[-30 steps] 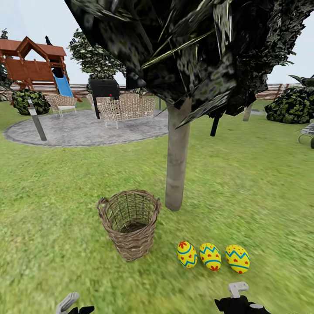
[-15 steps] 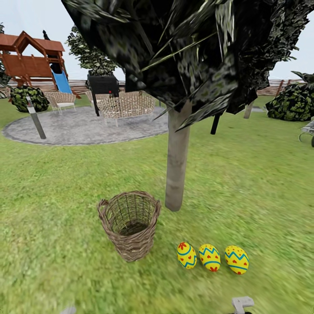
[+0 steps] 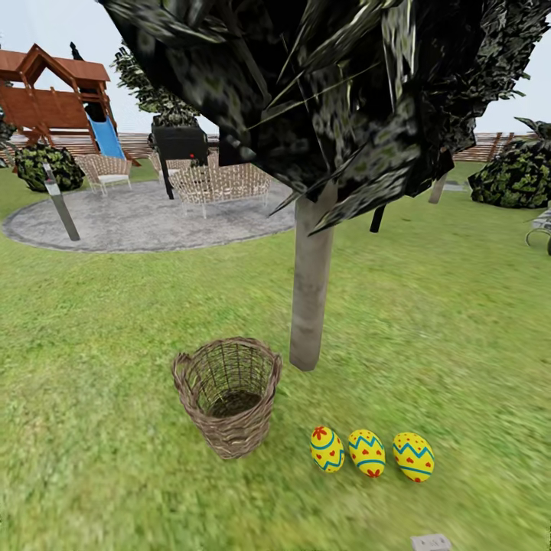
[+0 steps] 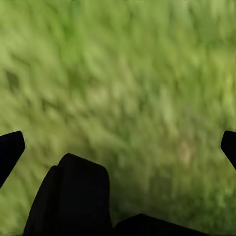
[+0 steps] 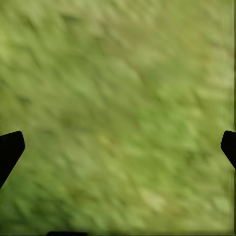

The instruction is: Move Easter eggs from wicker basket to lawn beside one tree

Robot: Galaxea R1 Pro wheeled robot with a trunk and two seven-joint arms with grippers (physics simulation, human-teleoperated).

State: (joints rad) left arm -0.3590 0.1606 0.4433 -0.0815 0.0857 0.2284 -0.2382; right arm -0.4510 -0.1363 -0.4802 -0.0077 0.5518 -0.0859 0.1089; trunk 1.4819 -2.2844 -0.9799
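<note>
Three yellow Easter eggs point(image 3: 327, 448) point(image 3: 366, 452) point(image 3: 413, 457) lie in a row on the lawn point(image 3: 115, 321), just in front of the tree's pale trunk point(image 3: 311, 283). Its dark crown point(image 3: 321, 92) hangs overhead. Left of the eggs the wicker basket point(image 3: 228, 394) stands upright, and its inside looks empty. A grey bit of my right arm point(image 3: 431, 542) peeks in at the head view's lower edge. My left gripper point(image 4: 118, 147) is open over bare grass, fingertips point(image 4: 10, 150) far apart. My right gripper point(image 5: 118, 147) is open too, with grass between its fingertips point(image 5: 11, 147).
A grey round patio point(image 3: 145, 218) lies at the back left with wicker chairs point(image 3: 222, 184), a black grill point(image 3: 180, 144) and a short post point(image 3: 60, 203). Behind them stands a wooden playset point(image 3: 57, 96). A dark bush point(image 3: 514, 177) and a slat fence point(image 3: 490, 145) are at the right.
Both arms have sunk out past the head view's lower edge, leaving a grey sliver of the right one. The view has shifted slightly. Eggs and basket have stayed put.
</note>
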